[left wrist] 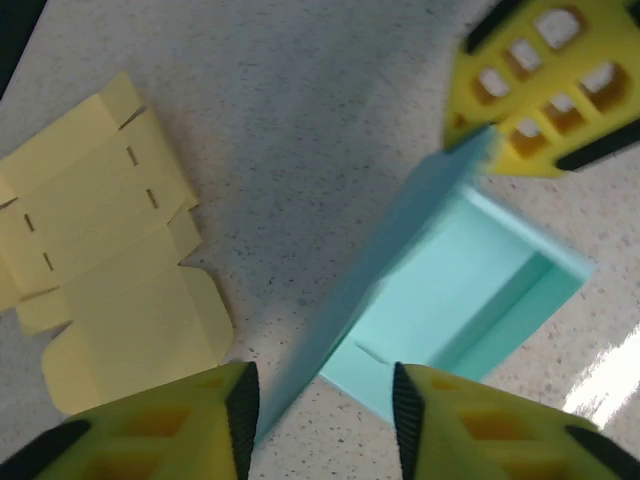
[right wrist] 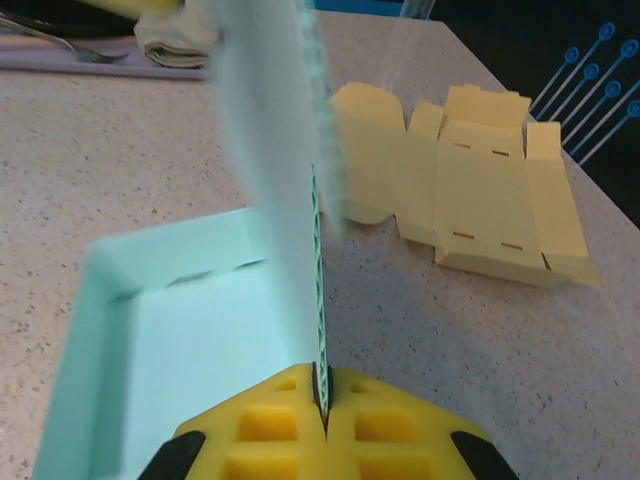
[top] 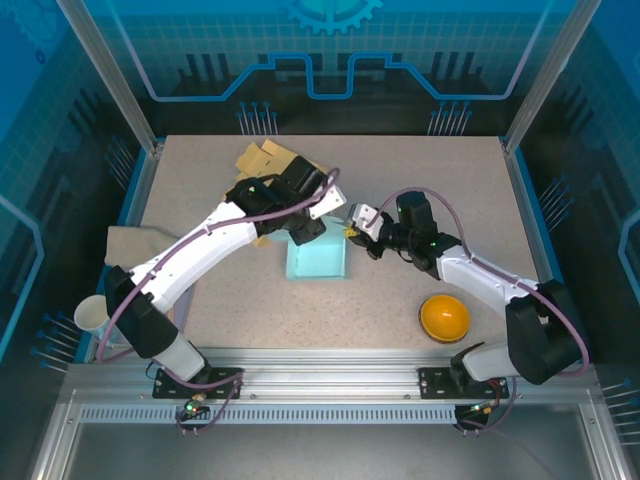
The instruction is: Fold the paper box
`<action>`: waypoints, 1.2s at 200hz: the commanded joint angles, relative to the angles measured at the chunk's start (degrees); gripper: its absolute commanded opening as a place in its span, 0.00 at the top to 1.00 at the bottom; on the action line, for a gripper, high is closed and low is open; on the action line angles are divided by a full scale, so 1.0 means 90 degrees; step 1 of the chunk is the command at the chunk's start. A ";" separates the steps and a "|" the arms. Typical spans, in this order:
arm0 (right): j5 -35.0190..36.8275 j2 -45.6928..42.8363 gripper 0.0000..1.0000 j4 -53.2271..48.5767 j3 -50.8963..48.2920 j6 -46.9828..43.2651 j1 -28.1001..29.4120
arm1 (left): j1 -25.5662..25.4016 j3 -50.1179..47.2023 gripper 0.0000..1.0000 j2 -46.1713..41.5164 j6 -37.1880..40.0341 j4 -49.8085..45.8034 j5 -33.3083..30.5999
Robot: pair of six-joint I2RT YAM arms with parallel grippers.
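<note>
Turquoise card, half-folded: paper box (top: pixel 318 258) at mid-table, open side up, set on the speckled table (top: pixel 420 180) between the two arms. Low walls raised on the far and side edges in the right wrist view (right wrist: pixel 190 350). One long flap (right wrist: pixel 265 180) upright along the box's far-right side, thin edge toward the right wrist camera, blurred higher up.

Right gripper (right wrist: pixel 320 385) clenched on that flap, yellow fingers pressed together with the card's edge pinched in the seam between them. From above, same gripper (top: pixel 352 228) at the box's far-right corner, reaching in from the right.

Left gripper (left wrist: pixel 320 400) released, jaws standing apart, hovering over the box's far-left side. Flap's lower edge (left wrist: pixel 400 240) running down into the gap, closer to the left-hand finger; contact impossible to judge. Box interior (left wrist: pixel 470 290) visible beyond, and the right gripper's fingers (left wrist: pixel 540 90) at the flap's far end.

Pale yellow flat box blank (top: pixel 270 160) lying unfolded on the far side of the table, just beyond the left gripper and apart from the turquoise box; slots and tabs plain in both wrist views (left wrist: pixel 110 250) (right wrist: pixel 480 190).

Orange bowl (top: pixel 444 316) near the right arm's base. Paper cup (top: pixel 92 314) at the near-left edge, tan sheet (top: pixel 130 245) beside it.
</note>
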 commanded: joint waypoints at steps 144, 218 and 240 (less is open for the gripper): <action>0.0474 -0.0114 1.00 0.1965 -0.0807 -0.0088 -0.0009 | 0.3547 -0.1733 0.15 0.0015 -0.6414 0.2393 0.3514; 0.0564 0.0018 1.00 0.1937 -0.0764 -0.0028 -0.0020 | 0.2802 -0.1518 0.20 0.0664 -0.6469 0.2431 0.3642; 0.0817 0.0105 1.00 0.1919 -0.0718 0.0079 -0.0003 | 0.2621 -0.1768 0.22 0.0576 -0.6774 0.2625 0.3594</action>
